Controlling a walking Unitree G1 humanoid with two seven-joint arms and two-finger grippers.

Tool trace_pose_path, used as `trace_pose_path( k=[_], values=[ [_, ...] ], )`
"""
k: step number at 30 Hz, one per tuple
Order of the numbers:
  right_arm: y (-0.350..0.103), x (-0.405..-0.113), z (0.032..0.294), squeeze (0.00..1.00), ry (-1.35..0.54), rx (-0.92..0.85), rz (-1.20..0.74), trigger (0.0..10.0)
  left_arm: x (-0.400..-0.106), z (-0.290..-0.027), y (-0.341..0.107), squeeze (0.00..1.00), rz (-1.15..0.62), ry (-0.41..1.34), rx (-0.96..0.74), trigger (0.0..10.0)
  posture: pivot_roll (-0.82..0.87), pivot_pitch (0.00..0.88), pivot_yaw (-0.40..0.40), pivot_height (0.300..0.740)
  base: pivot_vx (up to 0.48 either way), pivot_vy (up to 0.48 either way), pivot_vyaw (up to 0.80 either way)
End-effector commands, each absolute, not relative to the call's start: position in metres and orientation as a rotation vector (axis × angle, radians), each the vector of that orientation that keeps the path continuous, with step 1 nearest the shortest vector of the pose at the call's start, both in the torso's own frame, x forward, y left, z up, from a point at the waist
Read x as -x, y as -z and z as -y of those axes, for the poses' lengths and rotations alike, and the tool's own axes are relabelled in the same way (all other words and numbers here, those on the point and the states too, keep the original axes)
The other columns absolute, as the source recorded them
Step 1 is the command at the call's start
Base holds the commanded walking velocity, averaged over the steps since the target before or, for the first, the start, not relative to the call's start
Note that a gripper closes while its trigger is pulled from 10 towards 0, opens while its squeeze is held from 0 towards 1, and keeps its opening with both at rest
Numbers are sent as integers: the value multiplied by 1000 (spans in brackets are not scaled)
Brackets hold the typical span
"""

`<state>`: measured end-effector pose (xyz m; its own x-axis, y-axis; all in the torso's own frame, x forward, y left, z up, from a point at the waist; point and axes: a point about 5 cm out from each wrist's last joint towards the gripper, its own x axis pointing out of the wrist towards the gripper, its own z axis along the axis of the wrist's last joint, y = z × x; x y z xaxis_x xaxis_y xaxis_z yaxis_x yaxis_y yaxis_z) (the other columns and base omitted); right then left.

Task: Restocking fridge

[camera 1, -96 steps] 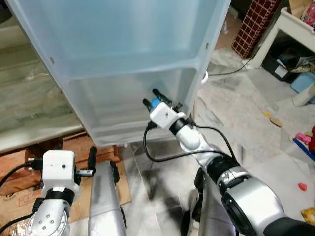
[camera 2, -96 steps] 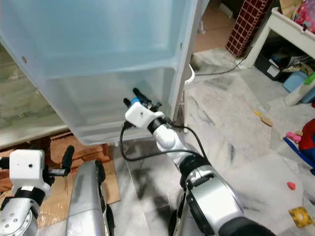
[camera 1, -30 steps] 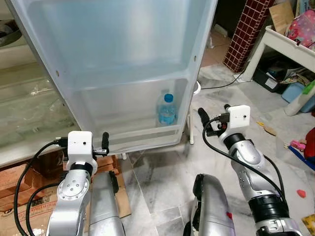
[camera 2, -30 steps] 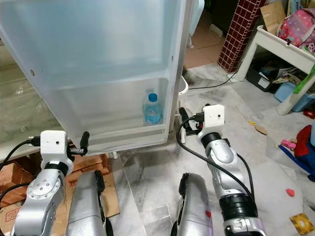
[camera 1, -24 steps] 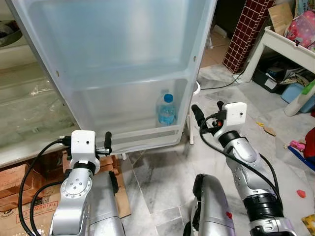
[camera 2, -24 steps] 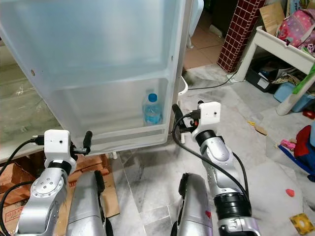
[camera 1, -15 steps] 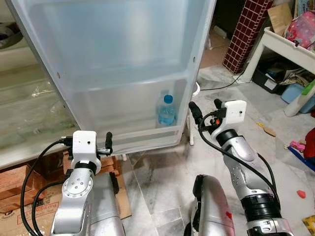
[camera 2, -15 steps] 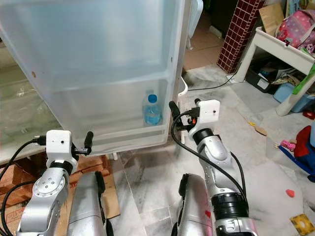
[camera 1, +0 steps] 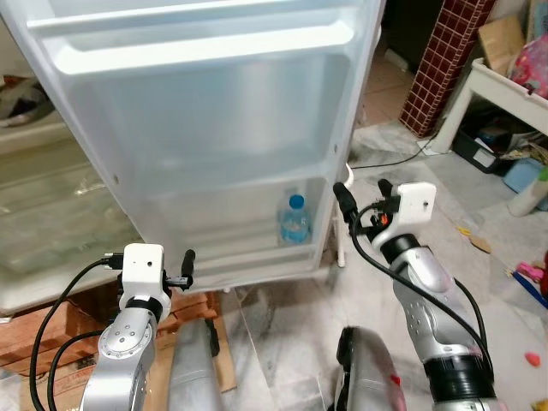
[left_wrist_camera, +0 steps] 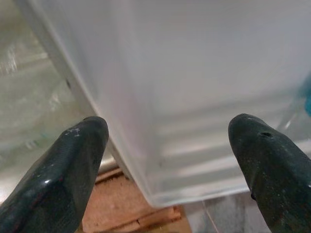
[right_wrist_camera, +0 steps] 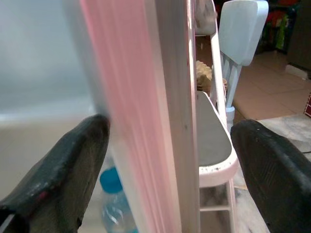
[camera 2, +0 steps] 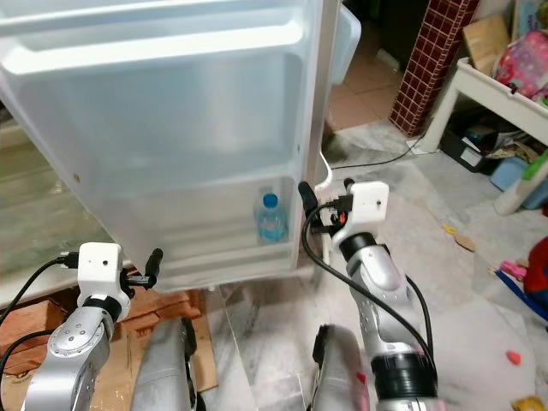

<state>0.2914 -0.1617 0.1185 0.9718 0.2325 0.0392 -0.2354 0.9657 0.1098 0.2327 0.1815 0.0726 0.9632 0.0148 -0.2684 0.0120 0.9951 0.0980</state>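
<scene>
Open fridge door (camera 1: pixel 214 128) with a bottle (camera 1: pixel 294 221) in its lowest bin; both grippers spread and empty.

The right gripper (camera 1: pixel 360 194) is raised at the door's free edge, its fingers (right_wrist_camera: pixel 58 170) wide apart on either side of that edge, the bottle just beyond its inner finger, inside the bin. A pale chair (right_wrist_camera: pixel 228 63) stands past its outer finger. The left gripper (left_wrist_camera: pixel 165 160), fingers (left_wrist_camera: pixel 58 170) also wide, faces the door's bottom corner from below, apart from it, with brown cardboard (left_wrist_camera: pixel 121 213) on the floor under that corner. The bottle, clear with a blue cap, stands upright near the bin's right end.
</scene>
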Motion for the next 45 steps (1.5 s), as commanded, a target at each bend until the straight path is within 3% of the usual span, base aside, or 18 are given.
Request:
trace_pose_path(
  k=[1, 11, 16, 21, 28, 38, 45],
  values=[
    [-124, -288, 157, 0, -255, -117, 42, 10000, -233, -184, -78, 0, -260, -14, -132, 10000, 29, 0, 39, 650, 0, 0, 0],
    [-115, -268, 165, 0, -240, -107, -11, 10000, -214, -185, -82, 0, -198, 24, -155, 10000, 26, 0, 29, 707, 0, 0, 0],
    [-110, -257, 158, 0, -361, -119, -64, 10000, -203, -179, -87, 0, -157, 36, -202, 10000, 26, 0, 22, 736, 0, 0, 0],
    [-101, -238, 148, 0, -595, -147, -177, 10000, -200, -176, -86, 0, -162, 59, -188, 10000, 28, 0, 11, 736, 0, 0, 0],
    [-104, -239, 157, 0, -579, -100, -153, 10000, -200, -175, -82, 0, -176, 63, -184, 10000, 30, 0, 5, 736, -79, 0, 0],
    [-99, -229, 146, 0, -732, -142, -218, 10000, -205, -176, -82, 0, -171, 64, -187, 10000, 33, 0, 7, 740, -410, 0, 0],
    [-97, -233, 147, 0, -730, -122, -239, 10000, -207, -175, -82, 0, -165, 79, -188, 10000, 37, 0, 5, 740, -114, 0, 0]
  ],
)
